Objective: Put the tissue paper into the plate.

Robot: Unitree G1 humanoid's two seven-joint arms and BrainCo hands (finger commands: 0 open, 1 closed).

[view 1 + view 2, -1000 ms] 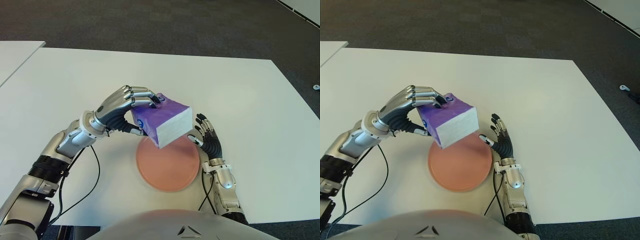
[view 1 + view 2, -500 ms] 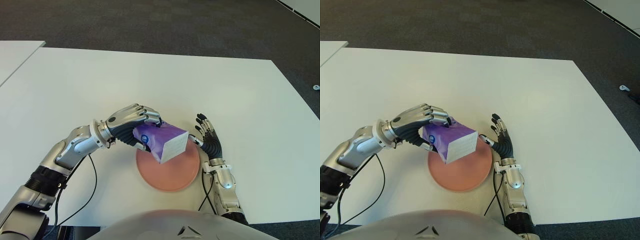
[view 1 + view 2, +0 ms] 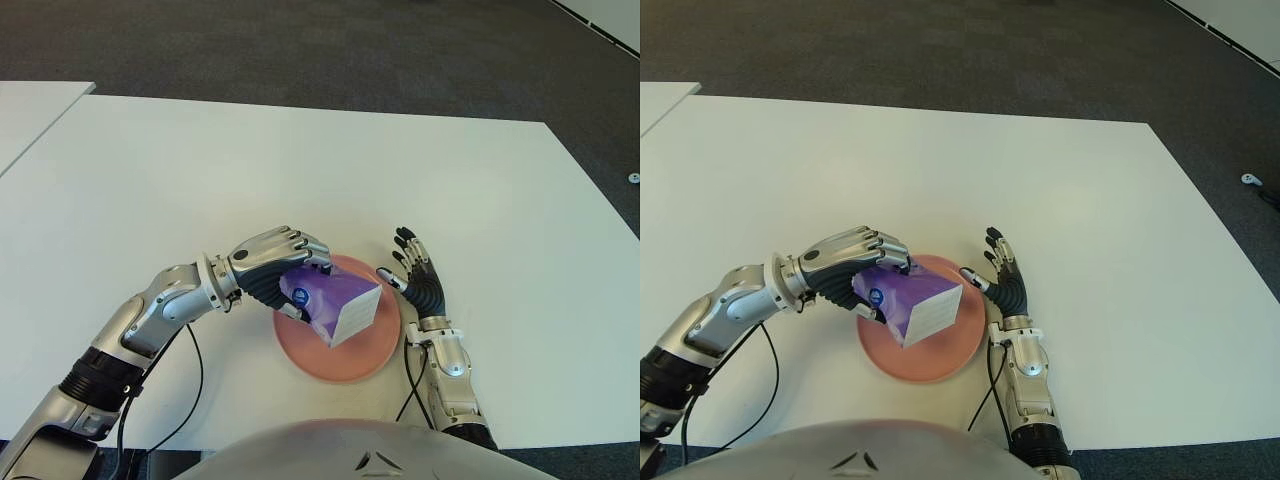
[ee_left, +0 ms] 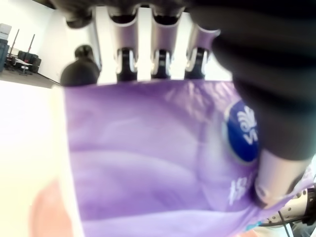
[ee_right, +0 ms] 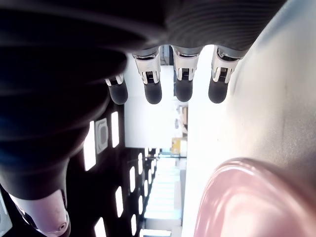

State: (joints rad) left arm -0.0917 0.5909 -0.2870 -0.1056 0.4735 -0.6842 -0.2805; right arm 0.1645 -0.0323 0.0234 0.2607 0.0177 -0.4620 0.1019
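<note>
Over the plate, the left hand (image 3: 270, 268) is wrapped around the tissue pack (image 3: 335, 303), with its fingers (image 3: 305, 248) curled over the purple top and the thumb pressed against the side that carries the round blue logo. The left wrist view confirms this grasp: four fingers lie across the far edge of the purple wrapper and the thumb sits on the logo side. The pack is tilted, its white end facing the robot and angled down toward the plate (image 3: 370, 355). It sits over the middle of the plate, and its lower corner seems to touch or nearly touch the pink surface; I cannot tell which.

The pack looks light and soft. Its plastic wrap is probably a little slick and gives under pressure, so a grip across the broad faces, as the hand has now, should hold without crushing it much. It is not fragile, and a short drop onto the plate would likely do no harm. Because it is tilted, it may tip or slide flat once let go.

The right hand (image 3: 418, 283) shows just beside the plate's right rim, its fingers spread and holding nothing. Its wrist view shows straight fingertips with the pink rim close by.
</note>
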